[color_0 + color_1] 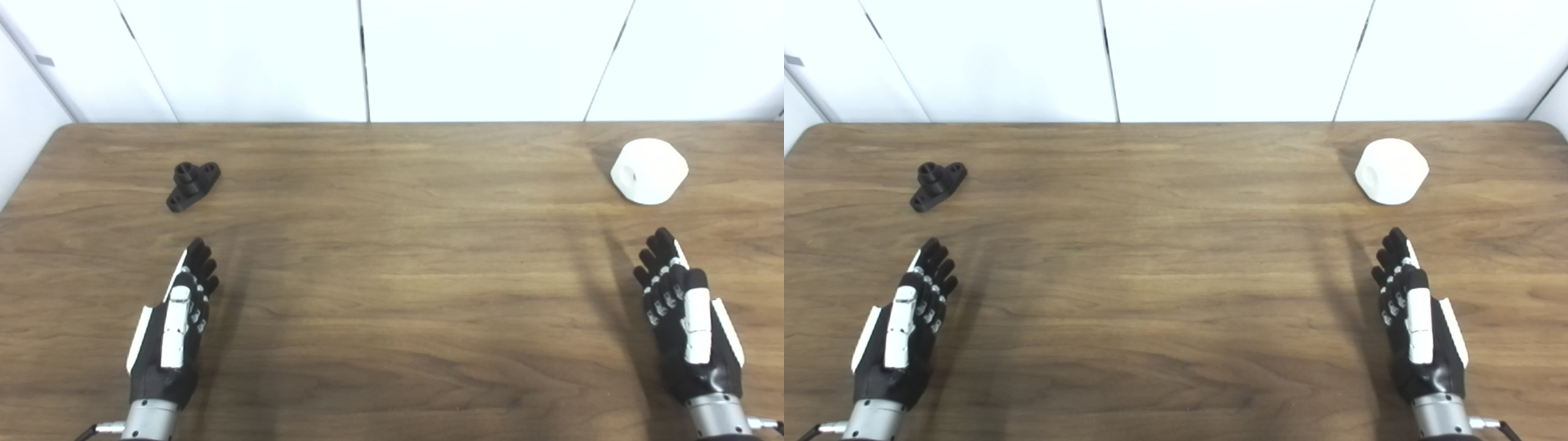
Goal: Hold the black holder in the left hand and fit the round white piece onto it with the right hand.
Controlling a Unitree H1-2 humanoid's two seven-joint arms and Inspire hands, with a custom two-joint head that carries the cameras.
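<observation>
You have the black holder (193, 185) lying on the wooden table (392, 275) at the upper left of the frame, above your left hand (174, 324) and clear of it. The round white piece (649, 171) sits at the upper right, above your right hand (686, 318). Both hands are released, fingers extended, grasping nothing

Place: a plain lab or test room, by the look of it.
Walls: bare white panels (484, 55) with dark seams.
Bench: one wood-grain table (392, 275), nearly bare.
</observation>
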